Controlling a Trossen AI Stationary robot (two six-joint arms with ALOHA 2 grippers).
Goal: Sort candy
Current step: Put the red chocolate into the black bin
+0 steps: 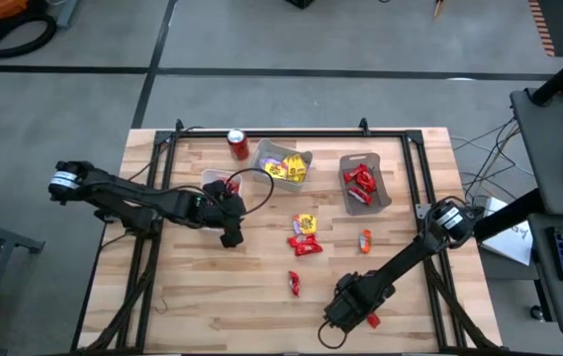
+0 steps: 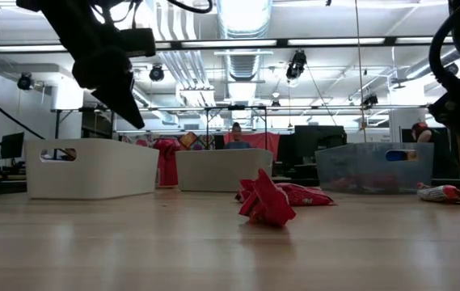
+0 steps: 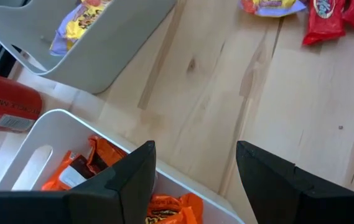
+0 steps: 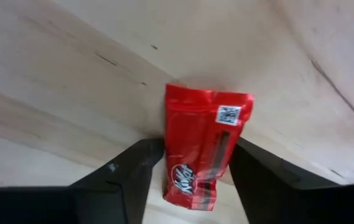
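The right gripper [image 4: 189,171] has its fingers on both sides of a red candy bar [image 4: 203,153] on the table [image 4: 102,37], not squeezing. The left gripper [image 3: 195,180] is half open above the orange candy [image 3: 164,208] in a white bin [image 3: 24,165].

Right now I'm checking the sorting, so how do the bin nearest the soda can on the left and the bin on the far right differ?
The left bin is white and holds orange-wrapped candy; the right bin is translucent grey and holds red-wrapped candy. The left end effector hangs open by the left bin; the right bin has no arm near it. Both are open-topped and sit along the table's far side.
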